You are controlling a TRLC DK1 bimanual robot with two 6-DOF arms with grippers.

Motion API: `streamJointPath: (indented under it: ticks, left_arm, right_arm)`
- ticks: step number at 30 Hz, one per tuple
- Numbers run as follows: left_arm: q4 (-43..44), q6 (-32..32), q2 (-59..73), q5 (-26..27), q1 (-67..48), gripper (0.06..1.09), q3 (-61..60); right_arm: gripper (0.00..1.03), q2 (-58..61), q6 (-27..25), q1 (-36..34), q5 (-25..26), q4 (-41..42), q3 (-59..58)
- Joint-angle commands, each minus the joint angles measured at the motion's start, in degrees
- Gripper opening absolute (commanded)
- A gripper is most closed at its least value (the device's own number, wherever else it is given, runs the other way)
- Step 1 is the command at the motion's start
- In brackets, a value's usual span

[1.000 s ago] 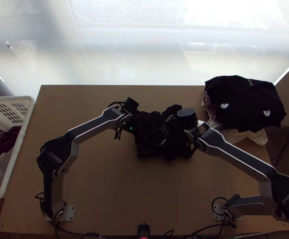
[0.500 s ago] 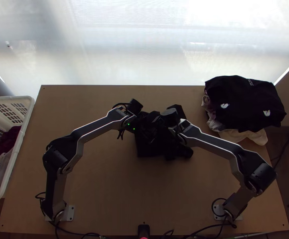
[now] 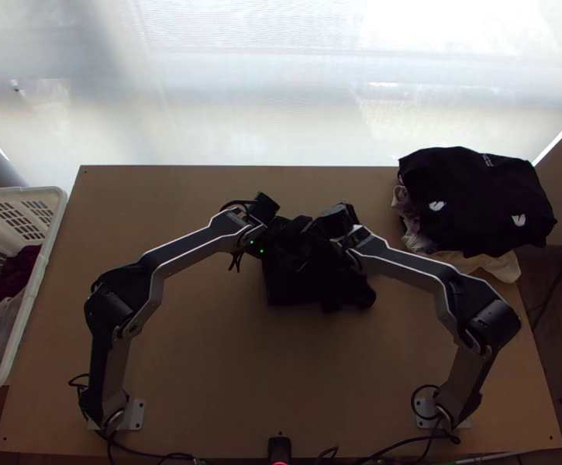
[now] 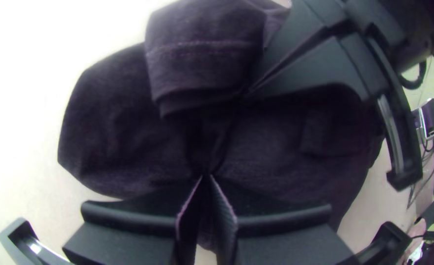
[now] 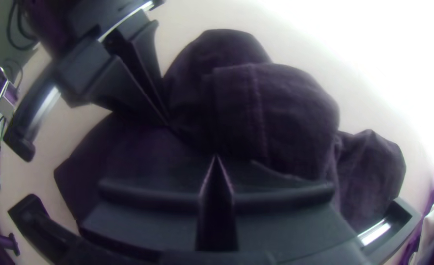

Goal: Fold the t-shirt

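Observation:
The black t-shirt (image 3: 290,288) lies bunched in a small heap at the middle of the table. At its upper left in the top view is my left gripper (image 3: 265,231); my right gripper (image 3: 338,229) is over its upper right part. In the left wrist view, my left gripper (image 4: 206,177) is shut with its tips on a crease of the t-shirt (image 4: 123,132). A seamed flap of the t-shirt (image 5: 290,118) lies just beyond my right gripper (image 5: 216,158), whose tips are together on the cloth. The two grippers stand close, and cloth hides what exactly each pinches.
A black garment with white marks (image 3: 474,205) lies over pale cloth (image 3: 504,266) at the table's upper right. The white laundry basket (image 3: 31,310) with dark red and light clothes stands off the left edge. Bare wood (image 3: 281,372) stretches between the arm bases.
My right gripper has moved left over the t-shirt, towards my left gripper, with its elbow drawing inward. My left arm has shifted slightly to the right.

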Motion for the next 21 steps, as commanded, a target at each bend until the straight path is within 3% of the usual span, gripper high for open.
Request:
streamJointPath:
  ticks: [1, 10, 16, 21]
  left_arm:
    - [0.02, 0.32, 0.73, -1.33, -0.11, 0.23, 0.13]
    - [0.11, 1.28, 2.22, -2.73, -0.55, 0.23, 0.66]
    - [0.11, 1.37, 2.49, -2.91, -0.46, 0.23, 0.75]
    - [0.02, 1.72, 2.49, -2.91, -0.38, 0.23, 0.57]
  right_arm:
    - [0.03, -2.49, -2.65, -6.58, 0.18, -0.17, -2.73]
    - [0.03, -9.78, -7.31, -17.39, 0.18, -0.52, -9.06]
    - [0.03, -12.59, -13.37, -27.41, 0.1, -1.4, -12.67]
    - [0.03, -16.11, -13.2, -32.15, -2.54, -4.74, -12.93]
